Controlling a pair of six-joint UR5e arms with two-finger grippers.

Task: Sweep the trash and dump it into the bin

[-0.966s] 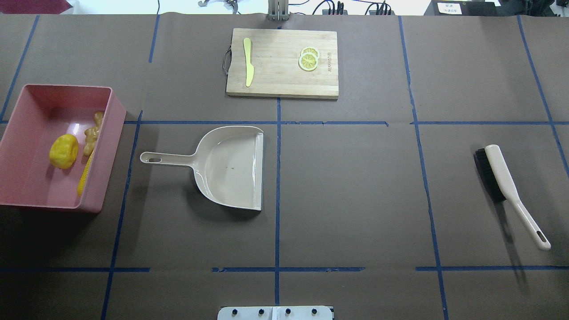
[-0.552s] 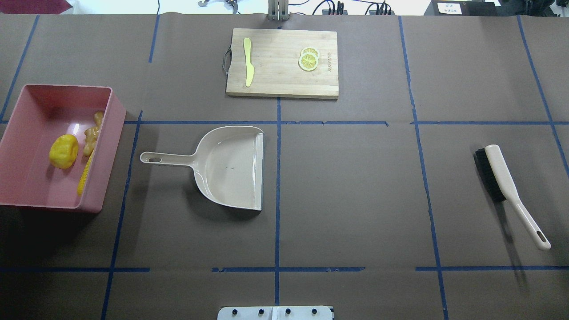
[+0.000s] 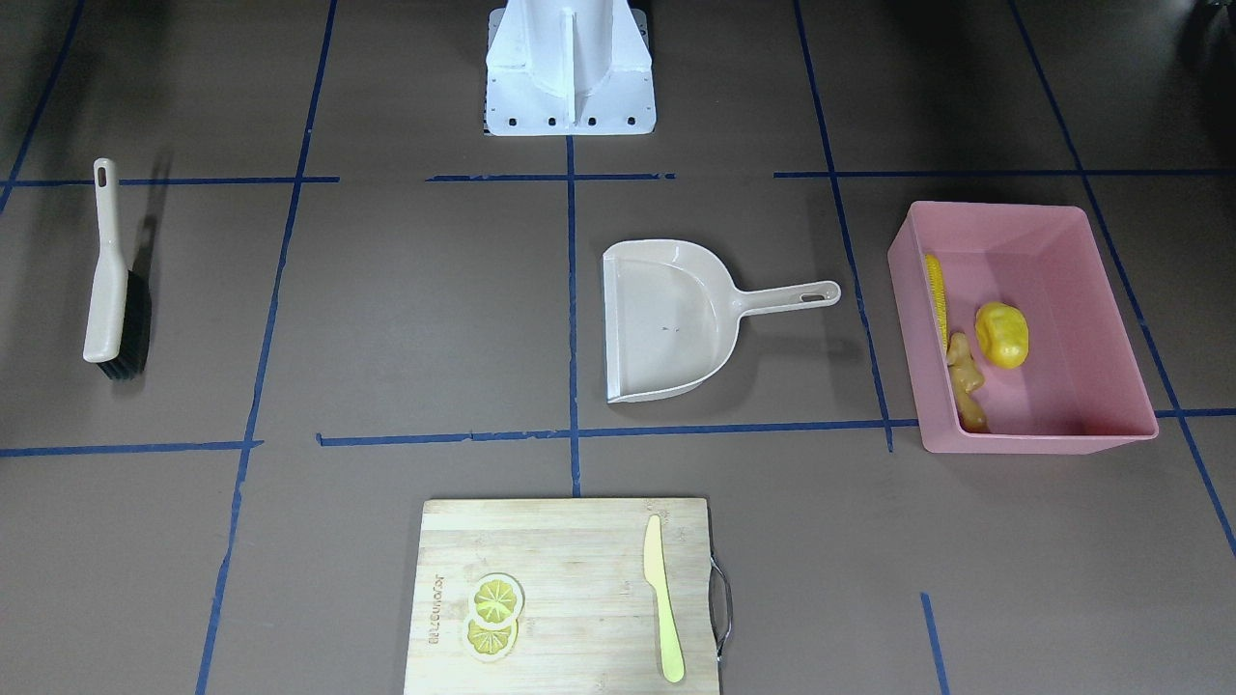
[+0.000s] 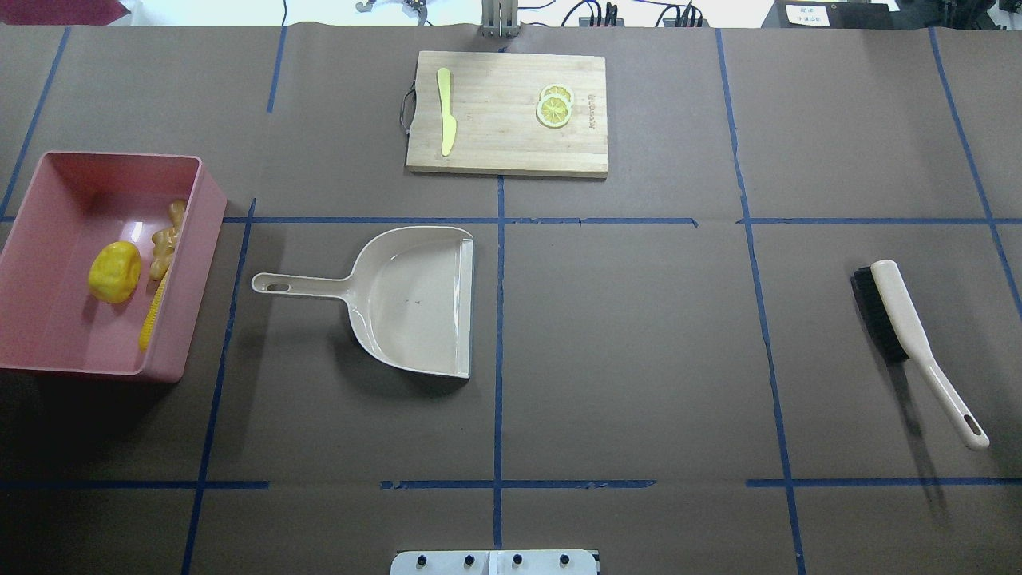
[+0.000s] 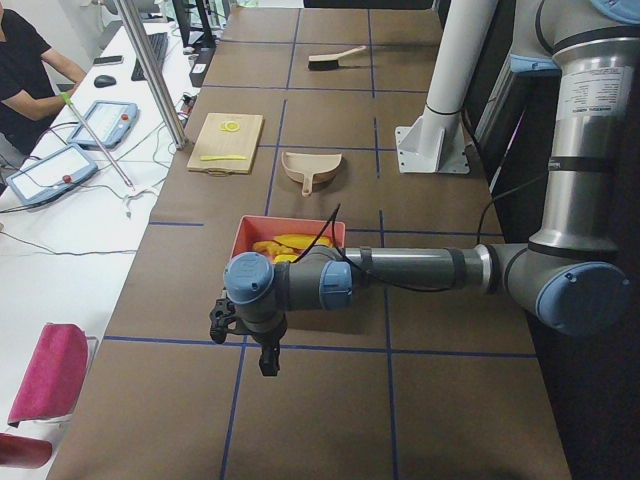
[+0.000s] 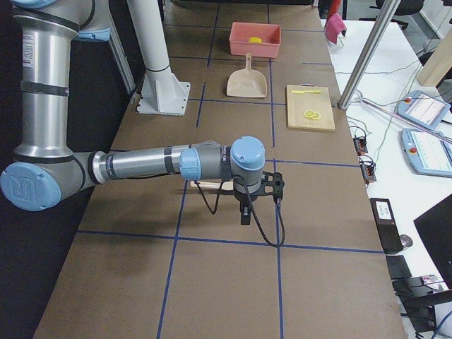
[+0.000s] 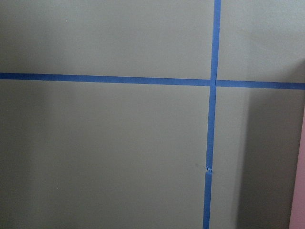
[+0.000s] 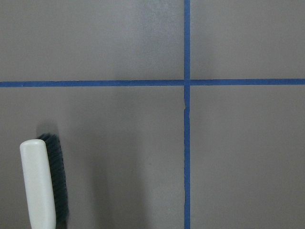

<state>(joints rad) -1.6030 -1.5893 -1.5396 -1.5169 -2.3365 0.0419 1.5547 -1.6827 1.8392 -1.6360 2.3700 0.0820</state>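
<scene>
**Arrangement of items**
The bin [image 4: 72,192] at far left holds the corn cob [image 4: 152,315], ginger root [image 4: 164,247] (both along its right wall) and potato-like lump [image 4: 114,272]. The dustpan [image 4: 415,295] lies right of it, the brush [image 4: 894,299] far right. The cutting board [image 4: 503,112] behind carries the knife [image 4: 446,112] left of the lemon slices [image 4: 554,106].

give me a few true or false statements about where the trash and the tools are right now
The corn cob lies inside the pink tub. True.
The dustpan holds the ginger root. False: the dustpan is empty; the ginger root is in the tub.
The brush lies on the cutting board. False: it lies on the table, far from the board.
The knife rests on the cutting board. True.
</scene>
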